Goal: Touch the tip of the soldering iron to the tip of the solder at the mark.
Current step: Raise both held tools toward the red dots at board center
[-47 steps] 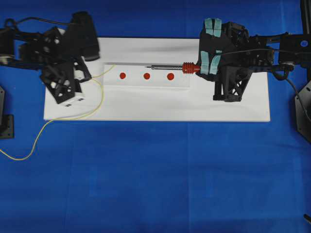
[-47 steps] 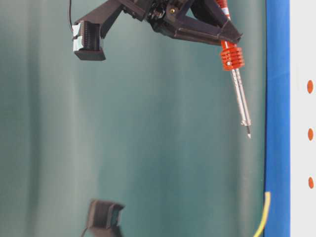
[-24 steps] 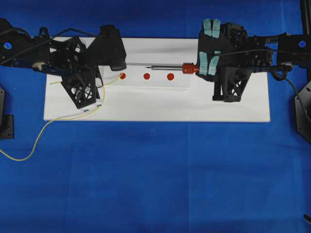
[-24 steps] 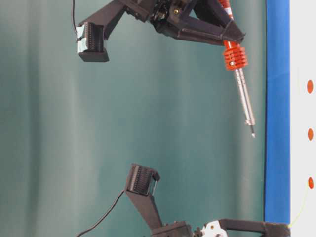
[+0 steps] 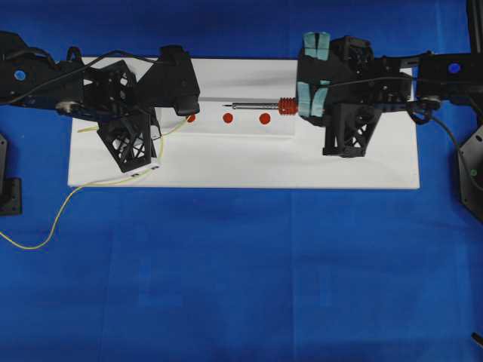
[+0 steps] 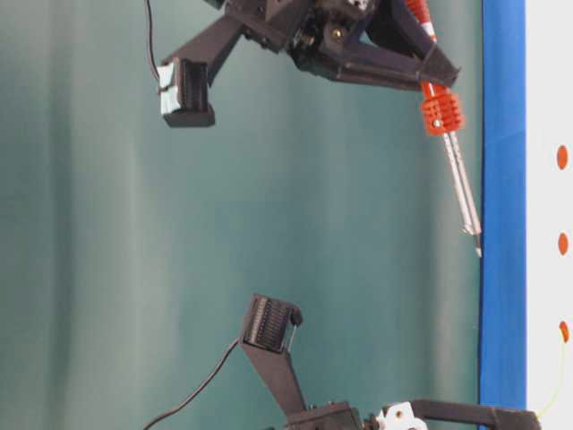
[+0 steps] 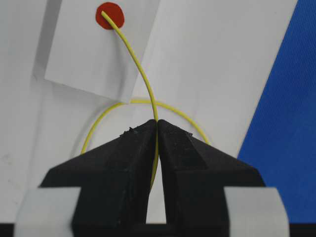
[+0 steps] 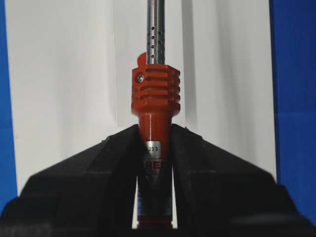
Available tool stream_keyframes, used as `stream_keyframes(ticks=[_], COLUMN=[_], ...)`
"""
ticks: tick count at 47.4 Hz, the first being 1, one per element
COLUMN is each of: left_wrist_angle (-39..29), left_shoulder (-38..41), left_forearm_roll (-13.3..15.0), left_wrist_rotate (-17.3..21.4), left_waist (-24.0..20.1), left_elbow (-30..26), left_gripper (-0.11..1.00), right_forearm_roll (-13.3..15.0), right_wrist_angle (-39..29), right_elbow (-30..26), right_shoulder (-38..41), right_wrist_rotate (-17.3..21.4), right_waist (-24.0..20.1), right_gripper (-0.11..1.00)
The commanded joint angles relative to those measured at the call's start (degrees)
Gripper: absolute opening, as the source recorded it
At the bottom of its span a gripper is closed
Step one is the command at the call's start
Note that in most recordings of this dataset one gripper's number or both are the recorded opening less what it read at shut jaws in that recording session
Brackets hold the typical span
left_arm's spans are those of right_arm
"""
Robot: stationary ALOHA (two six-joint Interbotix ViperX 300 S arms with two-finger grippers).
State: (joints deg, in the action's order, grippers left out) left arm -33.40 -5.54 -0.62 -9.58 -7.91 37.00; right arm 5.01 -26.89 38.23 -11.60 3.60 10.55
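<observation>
Counting it up: three red dots (image 5: pixel 227 118) in a row on one white board (image 5: pixel 241 166). One soldering iron (image 5: pixel 260 106), one yellow solder (image 7: pixel 140 79) wire. Two black grippers, the left gripper (image 7: pixel 157 126) and the right gripper (image 8: pixel 154 136). One blue cloth (image 5: pixel 241 279) underneath it all.

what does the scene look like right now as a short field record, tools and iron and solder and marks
left tool: shut on the solder
solder: thin yellow wire, its tip lies on a red mark
right tool: shut on the soldering iron
soldering iron: orange-red handle held, silver shaft points toward the left arm, tip in the air, apart from the solder tip
red marks: three dots in a row on the white board
white board: lies on the blue cloth
contact made: not yet
</observation>
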Motion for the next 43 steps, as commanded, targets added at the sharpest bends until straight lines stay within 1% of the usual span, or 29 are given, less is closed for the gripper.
stream_keyframes(ticks=[1,28,34,43], left_wrist_angle=[-0.18,-0.18,-0.18,-0.18], left_shoulder=[-0.62,-0.7,-0.7,-0.7], left_forearm_roll=[0.09,0.09,0.09,0.09], left_wrist_rotate=[-0.09,0.0,0.0,0.09], left_waist=[0.44,0.44,0.53,0.53], left_elbow=[-0.97,-0.7,-0.79,-0.79], left_gripper=[0.01,0.01,0.01,0.01], right_forearm_roll=[0.18,0.18,0.79,1.41], right_wrist_angle=[0.26,0.53,0.26,0.26], right_elbow=[-2.2,-10.2,-11.78,-12.48], right_shoulder=[0.35,11.6,13.71,14.94], right_wrist_rotate=[-0.09,-0.35,-0.35,-0.35], right_waist=[0.26,-0.79,-0.79,-0.79], right_gripper=[0.06,0.06,0.06,0.06])
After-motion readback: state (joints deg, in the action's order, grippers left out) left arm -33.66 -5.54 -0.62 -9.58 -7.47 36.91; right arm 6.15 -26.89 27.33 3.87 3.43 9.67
